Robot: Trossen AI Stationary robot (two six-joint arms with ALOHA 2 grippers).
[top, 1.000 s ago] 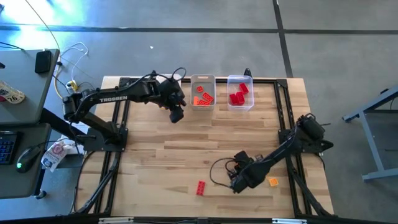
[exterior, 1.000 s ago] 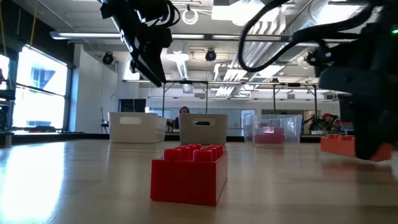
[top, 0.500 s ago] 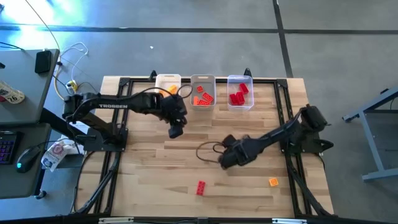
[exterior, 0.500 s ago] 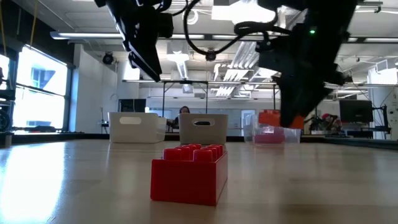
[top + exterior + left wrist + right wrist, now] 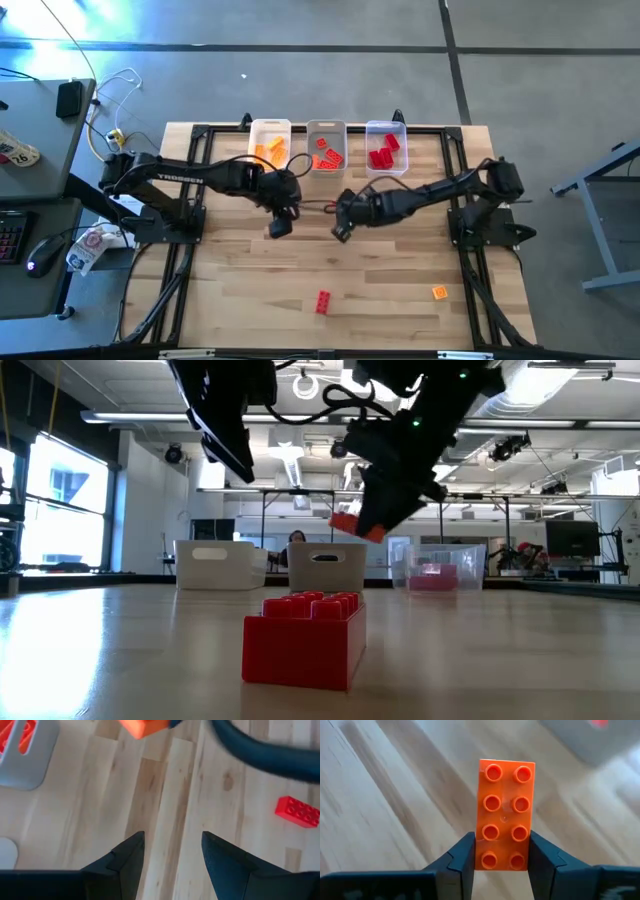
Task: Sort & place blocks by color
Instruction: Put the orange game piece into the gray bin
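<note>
We carry an orange-red block (image 5: 504, 815) clamped in our right gripper (image 5: 341, 231) fingers mid-tabletop; left gripper (image 5: 277, 227) spread, empty. Three bins (image 5: 326, 168) hold blocks; a red block (image 5: 322, 302) and yellow-orange block (image 5: 439, 292) remain near the front edge.

Two dark arms (image 5: 190, 180), white TROSSEN lettering, looping black cables

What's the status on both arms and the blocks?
Right gripper shut on orange block, airborne mid-table near the bins. Left gripper open, empty, beside it. Red block and a small orange one still loose. Path clear.
</note>
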